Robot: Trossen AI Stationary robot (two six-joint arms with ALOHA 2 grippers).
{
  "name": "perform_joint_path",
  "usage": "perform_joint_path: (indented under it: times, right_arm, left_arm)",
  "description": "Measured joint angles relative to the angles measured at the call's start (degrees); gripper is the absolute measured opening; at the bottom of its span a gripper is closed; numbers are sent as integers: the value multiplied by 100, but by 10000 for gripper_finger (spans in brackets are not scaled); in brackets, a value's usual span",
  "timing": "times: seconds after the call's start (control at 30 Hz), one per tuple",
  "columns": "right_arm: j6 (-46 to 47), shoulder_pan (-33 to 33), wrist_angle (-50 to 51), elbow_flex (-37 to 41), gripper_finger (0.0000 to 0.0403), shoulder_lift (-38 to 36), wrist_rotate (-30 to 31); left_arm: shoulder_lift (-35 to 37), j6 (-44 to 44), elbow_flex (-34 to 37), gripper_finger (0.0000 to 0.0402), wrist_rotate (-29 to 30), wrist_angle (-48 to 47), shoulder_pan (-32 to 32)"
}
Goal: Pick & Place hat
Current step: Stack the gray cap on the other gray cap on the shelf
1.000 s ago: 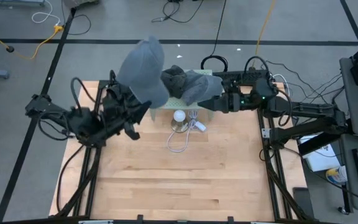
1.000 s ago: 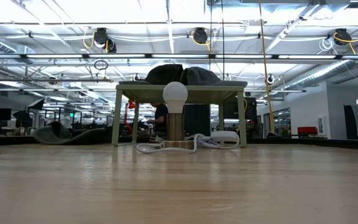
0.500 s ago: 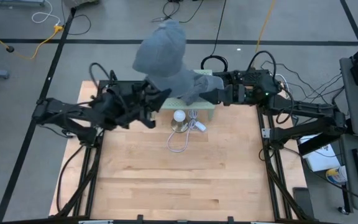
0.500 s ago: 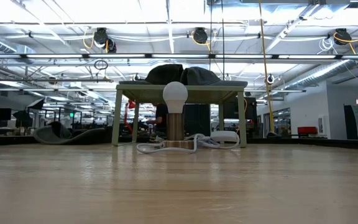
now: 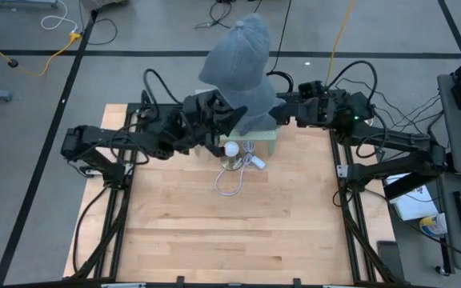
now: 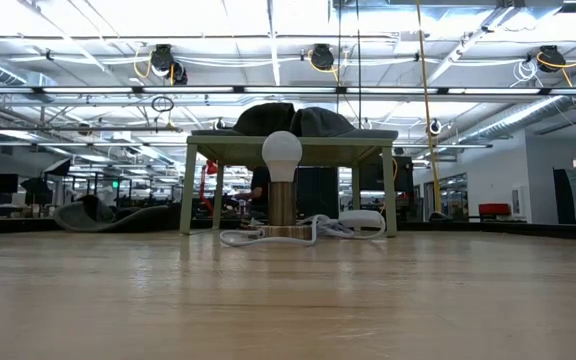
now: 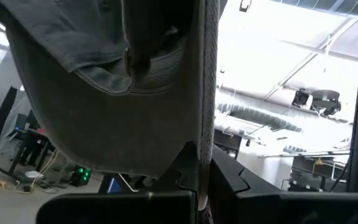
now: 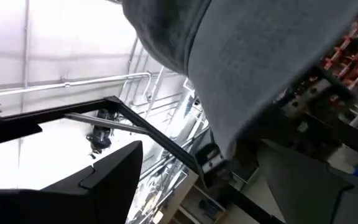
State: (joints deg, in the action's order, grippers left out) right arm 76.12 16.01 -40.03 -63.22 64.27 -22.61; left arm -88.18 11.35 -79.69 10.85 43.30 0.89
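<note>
The grey hat [image 5: 238, 60] hangs raised over the far middle of the table [image 5: 230, 232], above the small green stand [image 5: 262, 138]. The left claw [image 5: 224, 122] grips its lower edge; the right claw [image 5: 282, 110] is just beside it, still open.

A bulb [image 6: 282, 150] on its base and a white cord [image 6: 298, 234] sit mid-frame in front of a small green stand [image 6: 293, 141] on the table [image 5: 238, 228]

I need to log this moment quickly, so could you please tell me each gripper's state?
Left gripper: shut on the grey fabric hat, held high.
Right gripper: beside the hat's lower edge; open.
</note>
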Motion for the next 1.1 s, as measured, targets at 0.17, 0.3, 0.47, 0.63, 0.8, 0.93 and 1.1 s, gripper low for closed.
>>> perform_joint_path:
  times: [0.17,0.3,0.47,0.63,0.8,0.93,1.1]
  right_arm:
    - [10,7,-203,0,309,-5,-9]
    - [105,13,-305,2,308,-2,46]
    - [125,13,-292,4,269,-4,151]
    - [125,13,-197,13,177,17,323]
    - [43,13,91,13,56,15,326]
    - [-487,21,46,13,14,9,289]
    - [-535,169,-90,7,6,-11,95]
  left_arm:
    - [-266,187,-148,8,-147,-10,-78]
    - [-286,240,-148,8,-139,-30,-88]
    - [-284,127,-148,8,-89,-26,-77]
    - [-271,223,-152,8,-77,-253,-81]
    - [-271,135,-152,8,-53,-281,-85]
    - [-271,235,-152,22,-43,-340,-92]
    - [-273,434,-145,69,-392,-671,-133]
